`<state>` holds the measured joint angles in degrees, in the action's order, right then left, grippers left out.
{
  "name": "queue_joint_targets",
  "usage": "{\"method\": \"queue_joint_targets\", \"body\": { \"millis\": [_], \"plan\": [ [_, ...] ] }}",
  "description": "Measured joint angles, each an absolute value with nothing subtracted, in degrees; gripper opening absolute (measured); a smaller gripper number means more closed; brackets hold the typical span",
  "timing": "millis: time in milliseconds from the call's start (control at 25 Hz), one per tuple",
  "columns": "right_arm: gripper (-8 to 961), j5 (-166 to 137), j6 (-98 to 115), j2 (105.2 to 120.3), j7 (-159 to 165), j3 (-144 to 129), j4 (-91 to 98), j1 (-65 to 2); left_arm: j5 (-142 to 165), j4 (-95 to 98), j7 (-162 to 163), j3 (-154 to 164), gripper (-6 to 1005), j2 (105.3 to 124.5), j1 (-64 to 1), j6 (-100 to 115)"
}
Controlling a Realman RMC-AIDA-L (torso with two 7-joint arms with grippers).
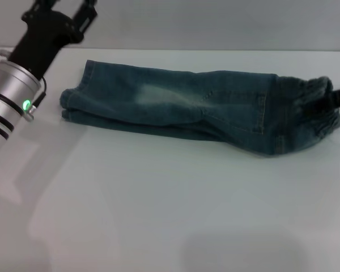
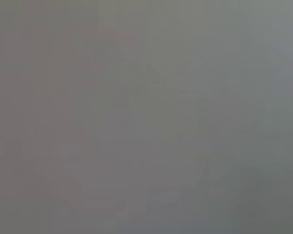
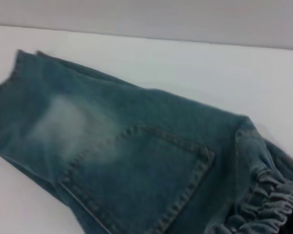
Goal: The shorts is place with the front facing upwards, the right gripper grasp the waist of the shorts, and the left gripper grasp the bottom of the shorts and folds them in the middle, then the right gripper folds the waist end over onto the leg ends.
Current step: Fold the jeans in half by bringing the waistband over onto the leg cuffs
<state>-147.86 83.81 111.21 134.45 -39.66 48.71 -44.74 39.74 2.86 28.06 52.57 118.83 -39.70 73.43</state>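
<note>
The blue denim shorts (image 1: 187, 105) lie folded lengthwise on the white table (image 1: 158, 204), leg ends (image 1: 73, 105) to the left and elastic waist (image 1: 311, 107) to the right. My right gripper (image 1: 323, 105) reaches in from the right edge, its black fingers shut on the bunched waistband. The right wrist view shows the shorts (image 3: 117, 146) close up, with a back pocket (image 3: 146, 175) and the gathered waist (image 3: 268, 200). My left gripper (image 1: 62, 5) is raised at the far left, beyond the leg ends, open and holding nothing. The left wrist view shows only plain grey.
A pale wall (image 1: 215, 22) runs behind the table's far edge. The white tabletop stretches bare in front of the shorts. My left arm's silver forearm (image 1: 8, 93) with a green light slants over the table's left side.
</note>
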Motion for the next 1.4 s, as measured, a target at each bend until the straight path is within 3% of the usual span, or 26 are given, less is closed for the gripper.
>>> {"method": "queue_joint_targets", "body": {
  "millis": [600, 1040, 1400],
  "plan": [
    [99, -149.7, 98.8, 108.21, 139.2, -39.8, 59.1, -54.3, 39.8, 3.5, 23.3, 65.9, 715, 119.01, -36.9, 69.5],
    [97, -150.2, 101.1, 107.99, 139.3, -40.0, 59.7, -61.3, 39.8, 3.7, 24.7, 79.2, 714, 119.08, -37.2, 69.8],
    [98, -146.8, 105.0, 109.35, 139.6, -40.4, 60.0, -63.7, 39.3, 5.7, 28.8, 83.4, 714, 119.17, -37.5, 68.4]
  ]
}}
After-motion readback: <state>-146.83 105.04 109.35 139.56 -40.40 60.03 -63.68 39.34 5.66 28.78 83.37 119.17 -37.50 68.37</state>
